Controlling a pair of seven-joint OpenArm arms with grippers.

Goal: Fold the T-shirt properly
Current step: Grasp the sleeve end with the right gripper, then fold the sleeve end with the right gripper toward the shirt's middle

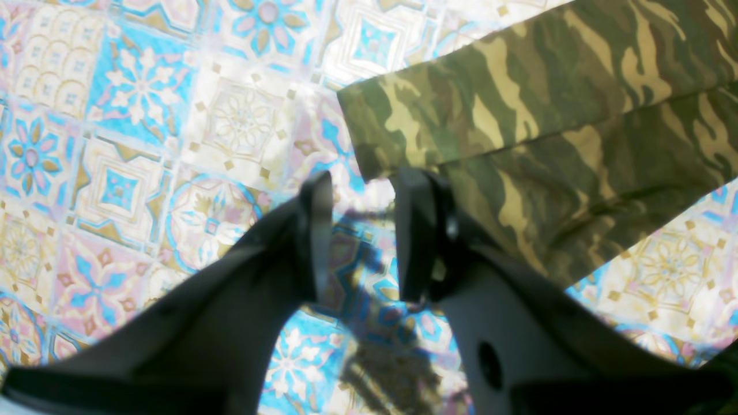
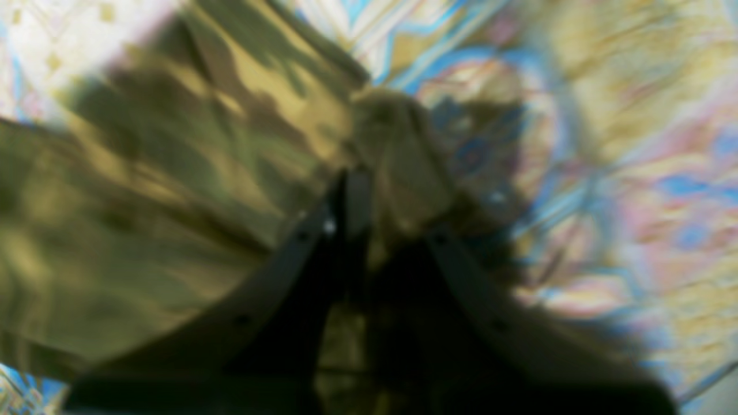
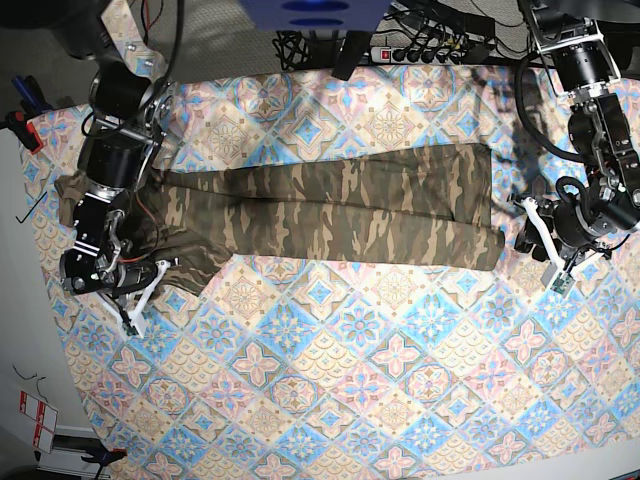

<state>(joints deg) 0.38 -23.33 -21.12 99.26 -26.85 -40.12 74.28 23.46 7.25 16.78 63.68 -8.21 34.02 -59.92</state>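
The camouflage T-shirt (image 3: 330,205) lies folded into a long band across the patterned tablecloth (image 3: 380,350), from the far left to the right. My left gripper (image 1: 366,230) is open just short of the shirt's near corner (image 1: 369,167), with only tablecloth between its fingers. In the base view it (image 3: 525,228) sits at the shirt's right end. My right gripper (image 2: 369,196) is shut on a bunch of camouflage cloth (image 2: 398,144); that view is blurred. In the base view it (image 3: 155,272) holds the shirt's lower left part, which is rumpled.
A power strip (image 3: 425,50) and cables lie beyond the table's left edge. The table's left edge (image 3: 40,300) runs close to my right arm. A red-handled clamp (image 3: 20,125) sits at the far left.
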